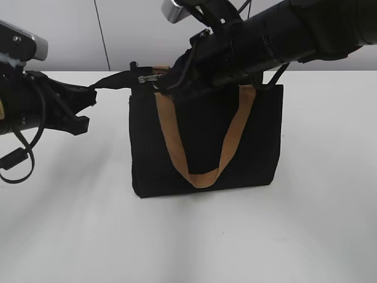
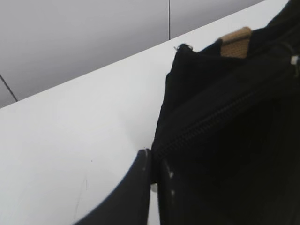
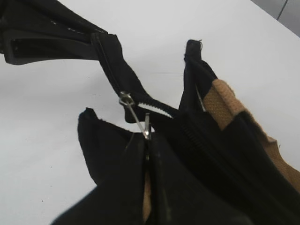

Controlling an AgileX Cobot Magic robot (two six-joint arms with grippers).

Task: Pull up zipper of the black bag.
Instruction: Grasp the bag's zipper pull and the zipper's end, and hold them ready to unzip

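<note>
The black bag (image 1: 206,141) stands upright on the white table, its tan strap (image 1: 203,175) hanging down the front. My left gripper (image 1: 93,94) is shut on the black fabric tail at the zipper's left end and holds it stretched out to the left; the left wrist view shows the jaws (image 2: 153,161) pinched on that fabric. My right gripper (image 1: 160,82) reaches over the bag's top and is shut on the silver pull tab (image 3: 136,115) near the bag's left corner. The zipper (image 3: 154,107) runs along the top edge, and also shows in the left wrist view (image 2: 211,122).
The white table (image 1: 188,236) spreads all round the bag. A grey wall with a vertical seam (image 1: 102,35) stands behind. My right arm (image 1: 283,35) crosses above the bag's top from the upper right.
</note>
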